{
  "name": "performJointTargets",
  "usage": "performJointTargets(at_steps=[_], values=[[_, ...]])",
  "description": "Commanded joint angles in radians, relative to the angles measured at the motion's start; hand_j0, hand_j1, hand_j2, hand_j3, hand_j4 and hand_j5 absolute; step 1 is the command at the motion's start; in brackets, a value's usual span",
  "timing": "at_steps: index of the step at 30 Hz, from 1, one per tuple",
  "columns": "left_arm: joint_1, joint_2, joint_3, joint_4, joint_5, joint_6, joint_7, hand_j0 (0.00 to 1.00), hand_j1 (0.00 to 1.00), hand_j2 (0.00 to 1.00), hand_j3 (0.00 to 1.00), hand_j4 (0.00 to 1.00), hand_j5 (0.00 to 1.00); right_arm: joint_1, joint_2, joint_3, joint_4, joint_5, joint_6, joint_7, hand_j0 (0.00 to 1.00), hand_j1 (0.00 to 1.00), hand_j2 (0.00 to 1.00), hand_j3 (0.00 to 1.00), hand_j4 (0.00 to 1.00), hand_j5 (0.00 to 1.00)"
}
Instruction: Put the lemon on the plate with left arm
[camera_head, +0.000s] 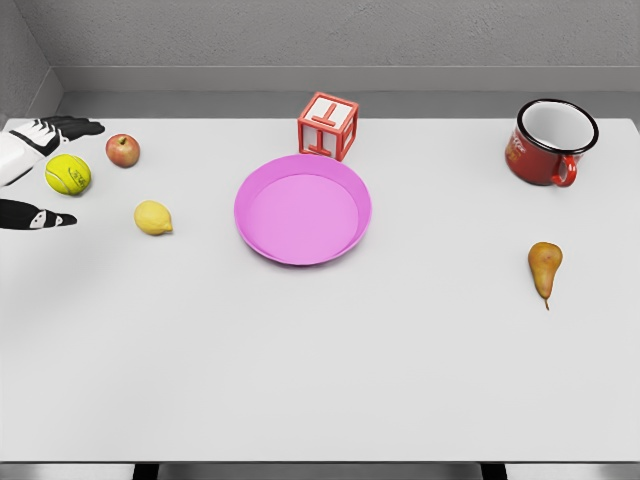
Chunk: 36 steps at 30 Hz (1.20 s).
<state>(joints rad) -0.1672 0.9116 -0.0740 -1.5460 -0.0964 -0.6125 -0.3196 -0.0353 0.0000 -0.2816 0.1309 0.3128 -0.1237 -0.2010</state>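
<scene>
The left hand (38, 172) enters at the far left edge of the table (320, 380), its fingers (62, 127) spread wide and its thumb (40, 217) held well apart below them, gripping nothing. A tennis ball (68, 174) sits in the gap between fingers and thumb; whether the palm touches it cannot be told. Just beyond the fingertips lies a red apple (123, 150). The lemon (153, 217) rests on the table a little to the right of the thumb tip, apart from the hand and untouched. Further right of the lemon stands the pink plate (303, 250), with nothing on it. Behind the plate's far rim is a red letter cube (328, 125). Well away, toward the opposite side, a pear (545, 268) lies on the table, and a red mug (550, 142) sits at the far right corner.
</scene>
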Motion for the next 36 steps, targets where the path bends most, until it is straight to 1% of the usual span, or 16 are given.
performJointTargets(at_steps=[1,4,5,7,8,12,15,17,19,22,25,28,29,31,33,36], values=[[0.000,0.001,0.000,0.001,0.007,0.002,0.001,1.00,1.00,1.00,1.00,1.00,1.00,0.000,0.000,0.002,0.004,0.000,0.003,0.000,1.00,1.00,1.00,1.00,1.00,1.00],[0.000,0.001,0.000,0.001,-0.008,0.002,-0.009,1.00,1.00,1.00,1.00,1.00,1.00,0.009,0.000,0.002,-0.002,0.000,0.001,0.000,1.00,1.00,1.00,1.00,1.00,1.00],[0.005,0.001,0.000,0.001,-0.008,0.002,-0.062,1.00,1.00,1.00,1.00,1.00,1.00,0.011,0.000,0.002,-0.001,0.000,0.001,0.000,1.00,1.00,1.00,1.00,1.00,1.00],[0.006,-0.094,0.007,0.000,-0.025,0.002,-0.262,1.00,1.00,1.00,1.00,1.00,1.00,0.011,0.000,0.002,-0.002,0.000,0.001,0.000,1.00,1.00,1.00,1.00,1.00,1.00],[0.002,-0.096,0.007,0.000,-0.040,0.002,-0.273,1.00,1.00,1.00,1.00,1.00,1.00,0.009,0.000,0.002,-0.002,0.000,0.001,0.000,1.00,1.00,1.00,1.00,1.00,1.00],[-0.040,-0.151,0.004,0.003,-0.209,0.002,-0.273,1.00,1.00,1.00,1.00,1.00,1.00,0.011,0.000,0.002,-0.002,0.000,0.001,0.000,1.00,1.00,1.00,1.00,1.00,1.00],[-0.063,-0.161,-0.009,0.004,-0.233,0.002,-0.274,1.00,1.00,1.00,1.00,1.00,1.00,0.009,0.000,0.002,-0.002,0.000,0.001,0.000,1.00,1.00,1.00,1.00,1.00,1.00],[-0.118,-0.171,-0.055,0.021,-0.259,0.002,-0.274,1.00,1.00,1.00,1.00,1.00,1.00,0.011,0.000,0.002,-0.002,0.000,0.001,0.000,1.00,1.00,1.00,1.00,1.00,1.00],[-0.212,-0.214,-0.154,0.038,-0.371,0.002,-0.274,1.00,1.00,1.00,1.00,1.00,1.00,0.009,0.000,0.002,-0.002,0.000,0.001,0.000,1.00,1.00,1.00,1.00,1.00,1.00],[-0.245,-0.224,-0.168,0.107,-0.391,0.002,-0.276,1.00,1.00,1.00,1.00,1.00,1.00,0.009,0.000,0.002,-0.002,0.000,0.001,0.000,1.00,1.00,1.00,1.00,1.00,1.00],[-0.288,-0.223,-0.170,0.217,-0.401,0.002,-0.274,1.00,1.00,1.00,1.00,1.00,1.00,0.011,0.000,0.002,-0.002,0.000,0.001,0.000,1.00,1.00,1.00,1.00,1.00,1.00],[-0.304,-0.224,-0.184,0.284,-0.401,0.002,-0.276,1.00,1.00,1.00,1.00,1.00,1.00,0.011,0.000,0.002,-0.002,0.000,0.001,0.000,1.00,1.00,1.00,1.00,1.00,1.00],[-0.327,-0.224,-0.219,0.296,-0.402,0.002,-0.276,1.00,1.00,1.00,1.00,1.00,1.00,0.011,0.000,0.002,-0.002,0.000,0.001,0.000,1.00,1.00,1.00,1.00,1.00,1.00],[-0.331,-0.224,-0.236,0.300,-0.402,0.002,-0.277,1.00,1.00,1.00,1.00,1.00,1.00,0.009,0.000,0.002,-0.002,0.000,0.001,0.000,1.00,1.00,1.00,1.00,1.00,1.00],[-0.388,-0.223,-0.317,0.302,-0.424,0.002,-0.277,1.00,1.00,1.00,1.00,1.00,1.00,0.009,0.000,0.002,-0.002,0.000,0.001,0.000,1.00,1.00,1.00,1.00,1.00,1.00],[-0.410,-0.223,-0.357,0.316,-0.424,0.002,-0.277,1.00,1.00,1.00,1.00,1.00,1.00,0.009,0.000,0.002,-0.002,0.000,0.001,0.000,1.00,1.00,1.00,1.00,1.00,1.00]])
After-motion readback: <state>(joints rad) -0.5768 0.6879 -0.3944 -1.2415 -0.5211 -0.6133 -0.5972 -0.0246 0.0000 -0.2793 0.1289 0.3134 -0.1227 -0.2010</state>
